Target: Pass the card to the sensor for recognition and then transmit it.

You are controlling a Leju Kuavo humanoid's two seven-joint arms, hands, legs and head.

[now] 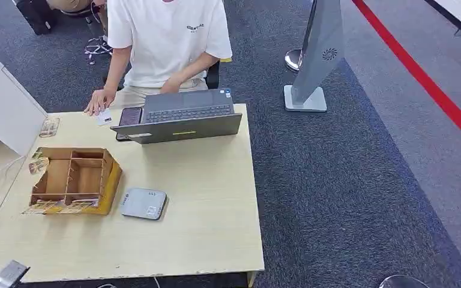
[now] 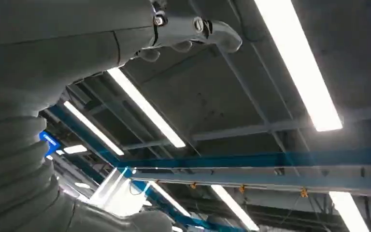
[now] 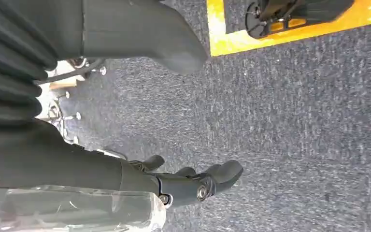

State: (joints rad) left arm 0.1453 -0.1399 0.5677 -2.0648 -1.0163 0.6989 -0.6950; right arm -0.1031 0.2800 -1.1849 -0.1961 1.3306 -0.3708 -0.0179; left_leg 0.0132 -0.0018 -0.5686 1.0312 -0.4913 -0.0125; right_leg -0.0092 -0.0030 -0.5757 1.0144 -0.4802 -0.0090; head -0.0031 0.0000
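Observation:
A white card lies at the far left of the wooden table, under the hand of a person seated behind it. The grey flat sensor rests near the table's middle, just right of a wooden organiser. My left hand points up at the ceiling with its fingers loosely apart and nothing in it. A silver part of my left arm shows at the table's near left corner. My right hand hangs over the dark carpet, fingers spread, holding nothing.
An open grey laptop and a dark phone sit at the far edge before the person. A white box stands at the left. A grey sign stand stands on the carpet to the right.

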